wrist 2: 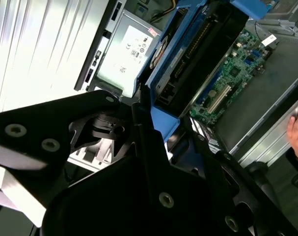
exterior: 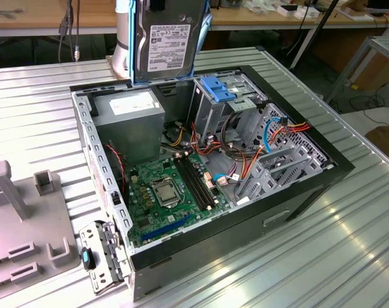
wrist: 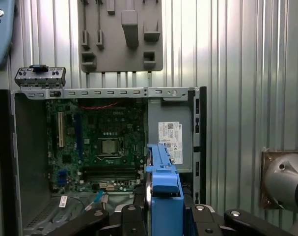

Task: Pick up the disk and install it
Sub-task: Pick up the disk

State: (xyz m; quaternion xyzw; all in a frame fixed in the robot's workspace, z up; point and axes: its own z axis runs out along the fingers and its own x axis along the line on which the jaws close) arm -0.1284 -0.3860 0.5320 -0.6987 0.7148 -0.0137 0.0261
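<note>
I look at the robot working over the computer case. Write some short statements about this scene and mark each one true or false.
1. The gripper holds the disk upright above the case. True.
2. The disk sits in its bay inside the case. False: it hangs in the air over the case.
3. The case is closed by a side panel. False: it is open, and the motherboard shows.
4. A grey fixture lies on the table, at the exterior view's left of the case. True.

One disk (exterior: 165, 42), one computer case (exterior: 200, 247)
</note>
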